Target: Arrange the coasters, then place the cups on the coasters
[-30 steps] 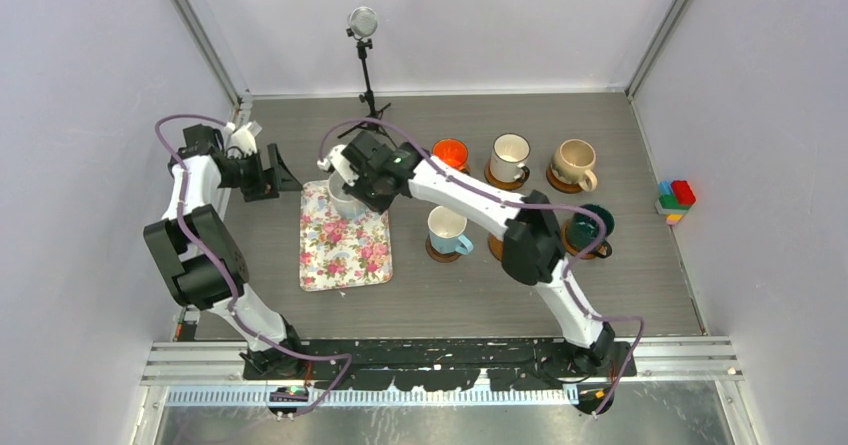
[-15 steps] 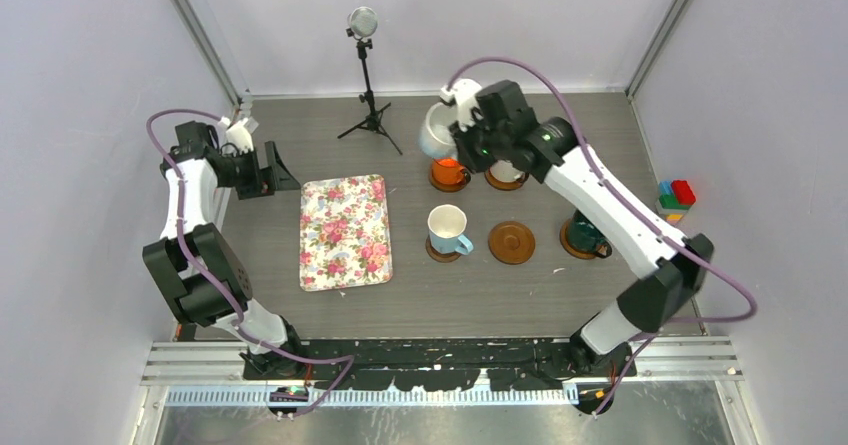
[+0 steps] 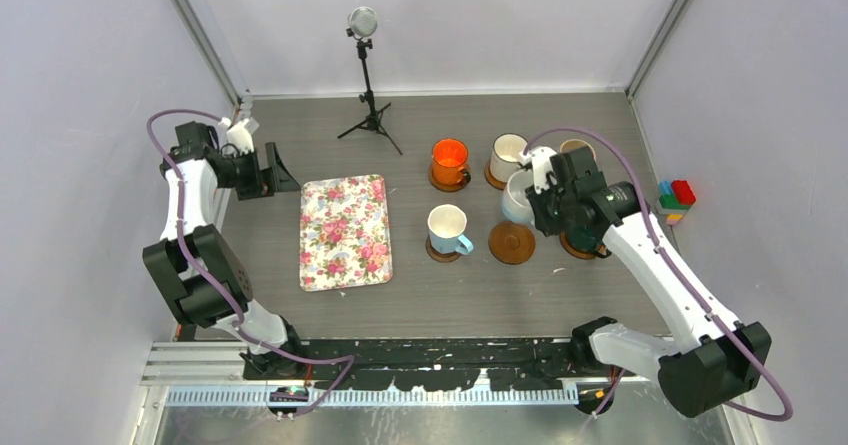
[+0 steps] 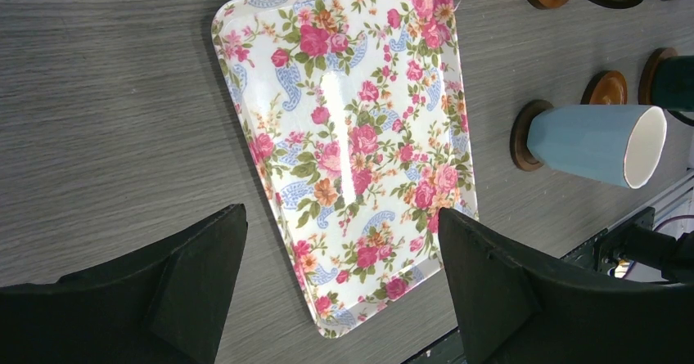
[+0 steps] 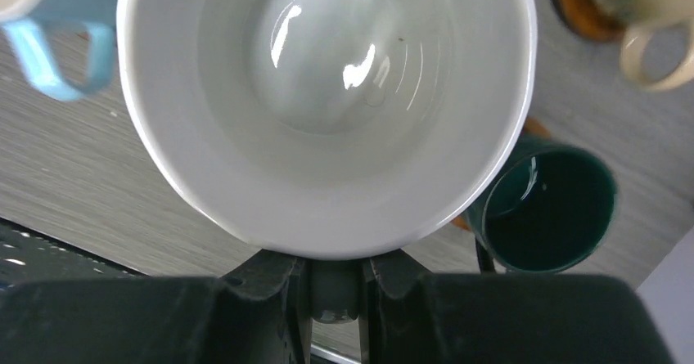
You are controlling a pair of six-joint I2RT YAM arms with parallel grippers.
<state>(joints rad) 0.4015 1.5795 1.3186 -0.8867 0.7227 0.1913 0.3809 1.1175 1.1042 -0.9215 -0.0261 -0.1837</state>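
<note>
Aloft: white cup [image 5: 327, 94]; plain (right gripper [image 5: 334, 286] clamped)

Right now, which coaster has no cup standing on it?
The coaster in the near row, between the light blue cup and the dark green cup. The others each carry a cup; the plain white cup hangs in the right gripper.

The left arm [image 3: 188, 193] and right arm [image 3: 668, 268] share one build: glossy white rounded link shells between chunky black joint housings; a thin purple cable [image 3: 150, 128] loops along each; the left end effector [image 4: 341, 217] carries broad matte black wedge fingers [image 4: 188, 290]; the right end effector [image 5: 334, 290] has blocky black ones; black bases sit at six o'clock.
</note>
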